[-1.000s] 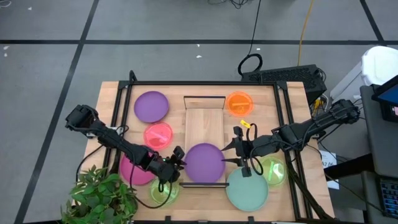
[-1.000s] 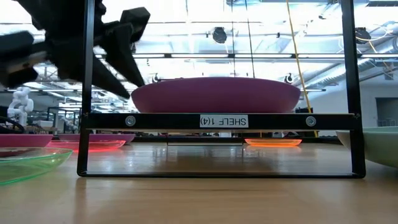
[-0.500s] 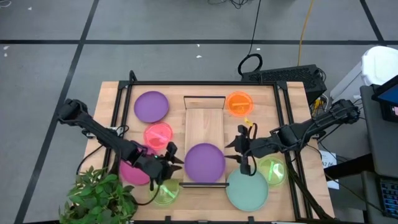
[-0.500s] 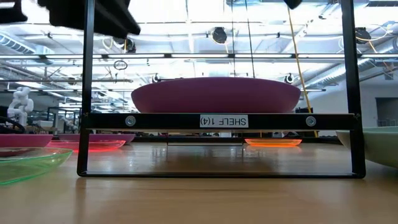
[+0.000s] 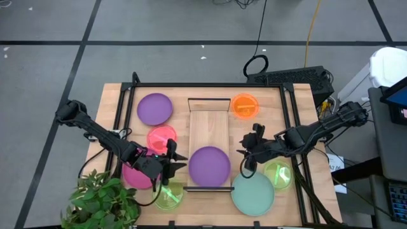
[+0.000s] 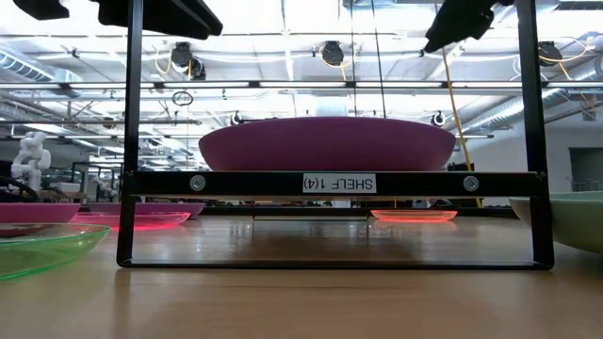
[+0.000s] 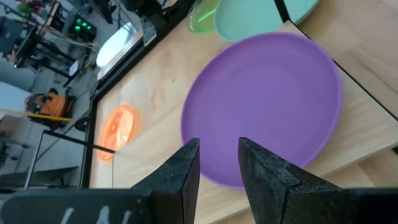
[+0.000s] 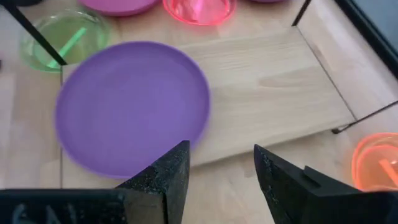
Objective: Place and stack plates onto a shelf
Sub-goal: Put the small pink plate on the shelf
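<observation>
**Purple plate lies on the shelf, both grippers clear of it**

Purple plate sits flat on the near end of the shelf, and you hold nothing. Nearest to you lie the pale teal plate and one neon green plate, with a magenta plate beside the green one. Your left gripper hangs just left of the shelf's near end, fingers parted and empty. Your right gripper hangs just right of it, fingers spread and empty, with a second green plate beyond it. Farther back you have the pink-red plate, then another purple plate and the orange plate either side of the shelf's far end.
</observation>
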`<state>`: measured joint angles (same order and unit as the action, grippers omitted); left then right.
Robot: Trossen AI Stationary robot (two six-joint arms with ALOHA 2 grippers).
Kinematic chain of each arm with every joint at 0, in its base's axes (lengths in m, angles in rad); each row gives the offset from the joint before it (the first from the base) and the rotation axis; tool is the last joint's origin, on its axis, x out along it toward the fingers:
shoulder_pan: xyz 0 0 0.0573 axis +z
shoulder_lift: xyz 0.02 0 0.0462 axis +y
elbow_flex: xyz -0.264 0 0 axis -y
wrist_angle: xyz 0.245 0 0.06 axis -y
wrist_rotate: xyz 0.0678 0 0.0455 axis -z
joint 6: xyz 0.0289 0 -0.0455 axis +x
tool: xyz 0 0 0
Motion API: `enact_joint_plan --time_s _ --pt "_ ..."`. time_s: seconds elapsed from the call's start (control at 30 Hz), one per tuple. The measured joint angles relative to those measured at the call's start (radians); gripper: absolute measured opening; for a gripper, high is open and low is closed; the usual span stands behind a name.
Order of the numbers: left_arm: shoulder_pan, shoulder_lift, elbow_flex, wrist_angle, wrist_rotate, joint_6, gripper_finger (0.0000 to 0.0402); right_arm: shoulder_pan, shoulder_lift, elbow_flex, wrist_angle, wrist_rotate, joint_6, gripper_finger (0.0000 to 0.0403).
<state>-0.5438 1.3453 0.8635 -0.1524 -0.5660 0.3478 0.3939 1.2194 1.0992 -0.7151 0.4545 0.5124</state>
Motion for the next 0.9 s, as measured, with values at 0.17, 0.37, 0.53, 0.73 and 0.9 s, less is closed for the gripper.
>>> enact_joint_plan --time_s 0.17,0.37,0.53,0.73,0.9 --pt "0.000 0.000 0.000 -0.002 -0.004 -0.072 0.0116 -0.018 0.000 0.000 -0.037 0.020 -0.008 0.0160" --pt "0.000 0.000 0.000 -0.011 -0.004 -0.139 0.0116 -0.056 0.000 0.000 -0.089 0.051 -0.070 0.0160" --pt "0.000 0.000 0.000 -0.026 -0.004 -0.174 0.0116 -0.081 0.000 -0.001 -0.143 0.177 -0.165 0.0160" --pt "0.000 0.000 0.000 -0.039 -0.004 -0.174 0.0116 -0.114 0.000 -0.096 -0.059 0.350 -0.307 0.0160" --pt "0.000 0.000 0.000 -0.039 -0.004 -0.176 0.0116 -0.183 0.000 -0.236 0.116 0.357 -0.466 0.0160"
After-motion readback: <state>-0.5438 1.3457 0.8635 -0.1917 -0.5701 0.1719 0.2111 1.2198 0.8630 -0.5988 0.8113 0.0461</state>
